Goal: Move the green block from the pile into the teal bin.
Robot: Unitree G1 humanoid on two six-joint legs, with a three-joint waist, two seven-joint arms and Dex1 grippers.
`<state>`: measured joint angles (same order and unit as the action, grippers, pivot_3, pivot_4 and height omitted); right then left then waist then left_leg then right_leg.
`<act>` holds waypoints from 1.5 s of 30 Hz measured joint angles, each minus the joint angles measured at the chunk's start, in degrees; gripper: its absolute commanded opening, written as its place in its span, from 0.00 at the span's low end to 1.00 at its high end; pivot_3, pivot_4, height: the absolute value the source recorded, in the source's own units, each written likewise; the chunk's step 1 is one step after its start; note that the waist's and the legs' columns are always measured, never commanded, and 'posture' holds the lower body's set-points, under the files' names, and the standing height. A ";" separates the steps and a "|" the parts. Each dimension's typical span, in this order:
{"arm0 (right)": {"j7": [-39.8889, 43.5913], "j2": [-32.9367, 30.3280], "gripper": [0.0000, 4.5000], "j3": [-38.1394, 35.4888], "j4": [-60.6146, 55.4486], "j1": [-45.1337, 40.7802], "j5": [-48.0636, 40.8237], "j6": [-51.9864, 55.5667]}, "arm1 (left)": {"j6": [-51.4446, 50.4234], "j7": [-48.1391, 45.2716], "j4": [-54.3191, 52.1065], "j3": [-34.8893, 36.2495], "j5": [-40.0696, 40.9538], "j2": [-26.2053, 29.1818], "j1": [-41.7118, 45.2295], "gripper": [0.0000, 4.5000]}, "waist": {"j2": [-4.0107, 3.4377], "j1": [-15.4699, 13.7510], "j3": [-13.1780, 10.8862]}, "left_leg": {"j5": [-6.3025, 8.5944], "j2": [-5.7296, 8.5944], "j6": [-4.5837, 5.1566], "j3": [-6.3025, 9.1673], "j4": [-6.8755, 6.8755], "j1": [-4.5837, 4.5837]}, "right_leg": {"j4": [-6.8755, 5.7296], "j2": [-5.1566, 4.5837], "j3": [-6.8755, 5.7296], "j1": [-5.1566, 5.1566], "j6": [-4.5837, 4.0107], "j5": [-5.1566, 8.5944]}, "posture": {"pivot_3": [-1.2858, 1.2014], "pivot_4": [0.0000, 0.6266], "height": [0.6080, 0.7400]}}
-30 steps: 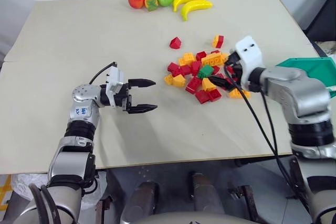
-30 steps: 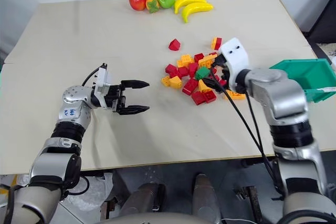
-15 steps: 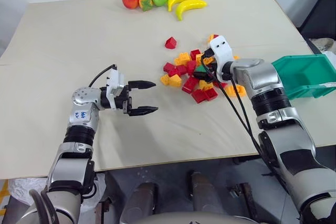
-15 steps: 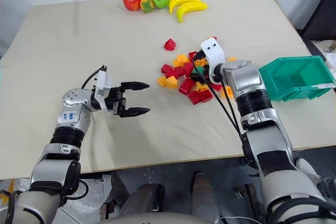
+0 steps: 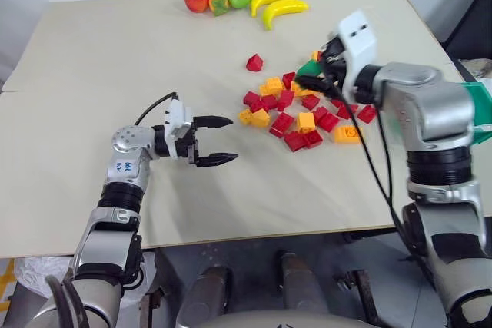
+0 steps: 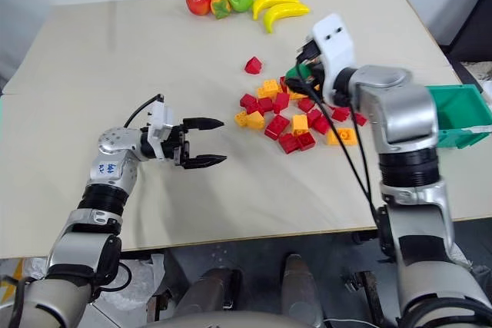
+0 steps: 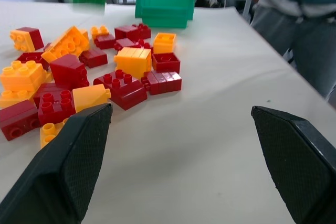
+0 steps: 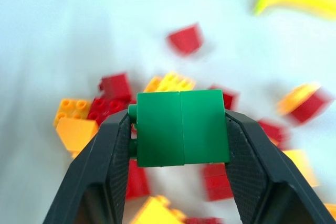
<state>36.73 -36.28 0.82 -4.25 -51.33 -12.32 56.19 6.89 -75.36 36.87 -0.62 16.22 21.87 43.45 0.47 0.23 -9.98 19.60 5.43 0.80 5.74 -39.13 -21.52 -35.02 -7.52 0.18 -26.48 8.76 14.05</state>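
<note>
One green block (image 8: 181, 127) is sitting clamped between the two fingers of your right pincer (image 8: 178, 129), held up off the surface (image 5: 115, 74) above the far edge of the pile (image 5: 304, 113). Below and just nearer to you than that pincer, roughly two dozen red and orange-yellow bricks are lying; one red brick (image 5: 256, 62) is sitting apart, just beyond it. One teal bin (image 6: 461, 115) is waiting to its right, behind the forearm. Your left pincer (image 5: 219, 140) is hovering with jaws wide and nothing between them, pointing towards the pile.
</note>
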 measured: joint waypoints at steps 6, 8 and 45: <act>3.97 -18.20 0.47 -4.51 -8.31 14.21 1.45 -2.70 | -2.94 3.56 -0.21 -2.54 -1.21 -5.66 2.35 1.00 | 0.00 -1.26 0.00 | 0.08 0.08 0.15 -0.15 0.00 -0.05 | 0.15 -0.04 0.07 0.01 0.12 -0.06 | 0.52 0.24 1.00; 5.66 -25.35 0.47 -5.94 -7.60 18.29 2.88 -4.53 | -3.80 4.78 -0.09 -3.77 -2.19 -7.46 3.61 1.00 | -0.01 -1.53 -0.01 | 0.08 0.11 0.21 -0.32 -0.01 -0.05 | 0.23 -0.05 0.16 0.00 0.20 -0.11 | 0.52 0.24 1.00; 30.44 -16.21 1.00 -18.36 1.24 47.61 -9.32 -45.05 | -3.14 9.02 -5.23 1.87 -4.09 7.90 -6.68 1.00 | -0.02 -1.39 -0.02 | 0.15 -0.15 0.36 -0.88 -0.05 0.32 | 0.56 0.01 0.25 0.29 0.33 -0.45 | 0.52 0.24 1.00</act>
<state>67.16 -52.48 -17.54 -3.00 -3.72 -21.65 11.15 3.75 -66.33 31.64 1.25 12.13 29.77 36.77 0.44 -1.16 -10.00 19.75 5.28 1.16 4.85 -39.18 -21.19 -34.46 -7.50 0.43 -26.19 9.08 13.60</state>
